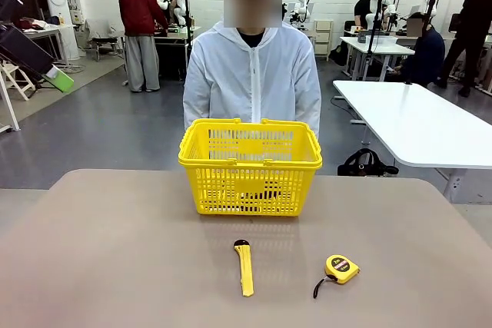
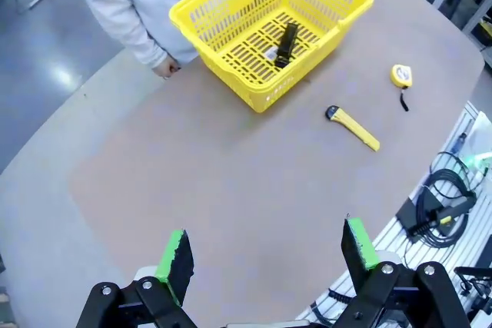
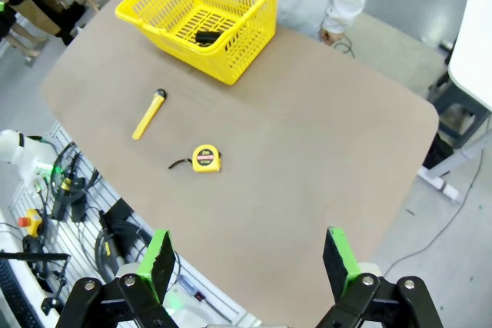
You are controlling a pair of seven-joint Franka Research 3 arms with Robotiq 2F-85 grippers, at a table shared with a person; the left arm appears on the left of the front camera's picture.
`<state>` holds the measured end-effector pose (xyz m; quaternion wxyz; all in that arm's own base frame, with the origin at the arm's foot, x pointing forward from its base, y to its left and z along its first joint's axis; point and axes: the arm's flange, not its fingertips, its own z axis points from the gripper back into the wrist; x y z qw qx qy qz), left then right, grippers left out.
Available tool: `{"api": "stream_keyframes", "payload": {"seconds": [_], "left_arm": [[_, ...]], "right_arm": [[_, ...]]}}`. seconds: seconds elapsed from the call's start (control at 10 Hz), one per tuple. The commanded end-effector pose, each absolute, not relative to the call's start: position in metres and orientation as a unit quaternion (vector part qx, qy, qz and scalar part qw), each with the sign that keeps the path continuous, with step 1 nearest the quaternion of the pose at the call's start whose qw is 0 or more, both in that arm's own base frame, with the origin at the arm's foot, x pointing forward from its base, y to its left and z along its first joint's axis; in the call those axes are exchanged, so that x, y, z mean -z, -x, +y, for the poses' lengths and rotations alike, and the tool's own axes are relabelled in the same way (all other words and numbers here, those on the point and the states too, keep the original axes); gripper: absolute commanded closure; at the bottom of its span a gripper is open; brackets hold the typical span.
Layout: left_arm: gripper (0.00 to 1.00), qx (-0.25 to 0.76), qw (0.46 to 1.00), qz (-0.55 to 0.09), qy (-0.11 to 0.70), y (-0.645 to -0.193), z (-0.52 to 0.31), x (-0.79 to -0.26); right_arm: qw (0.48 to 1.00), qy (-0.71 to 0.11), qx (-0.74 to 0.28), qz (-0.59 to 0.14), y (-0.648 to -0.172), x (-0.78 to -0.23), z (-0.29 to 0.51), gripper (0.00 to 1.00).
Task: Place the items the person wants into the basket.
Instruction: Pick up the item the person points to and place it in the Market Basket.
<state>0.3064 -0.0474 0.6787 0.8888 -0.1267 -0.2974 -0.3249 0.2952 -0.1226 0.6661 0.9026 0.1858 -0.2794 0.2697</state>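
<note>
Yellow basket (image 1: 250, 165) before the person (image 1: 252, 74), a chunky black object inside, knife (image 1: 244, 266) and tape measure (image 1: 341, 268) nearer, left gripper (image 2: 265, 255) and right gripper (image 3: 250, 259) wide open, empty

Count: 1 yellow basket (image 1: 250, 167), far centre of the bench (image 1: 115, 251). Inside it: a chunky black object, in plain view through the open top. Loose on bench: 1 yellow utility knife (image 1: 244, 266), 1 yellow tape measure (image 1: 340, 268) at its 3 o'clock. 1 person (image 1: 254, 74) at 12 o'clock.
</note>
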Motion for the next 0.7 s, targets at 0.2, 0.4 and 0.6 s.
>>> {"api": "stream_keyframes", "payload": {"seconds": [0.2, 0.4, 0.6], "left_arm": [[0.0, 0.323, 0.892, -0.284, 0.142, -0.296, -0.046, -0.671], [0.0, 0.307, 0.9, -0.281, 0.131, -0.307, -0.051, -0.664], [0.0, 0.323, 0.894, -0.281, 0.133, -0.301, -0.045, -0.673]], "right_arm": [[0.901, -0.19, -0.272, -0.28, -0.295, -0.665, -0.123, 0.0], [0.901, -0.19, -0.272, -0.28, -0.295, -0.665, -0.123, 0.0], [0.901, -0.19, -0.272, -0.28, -0.295, -0.665, -0.123, 0.0]]}}
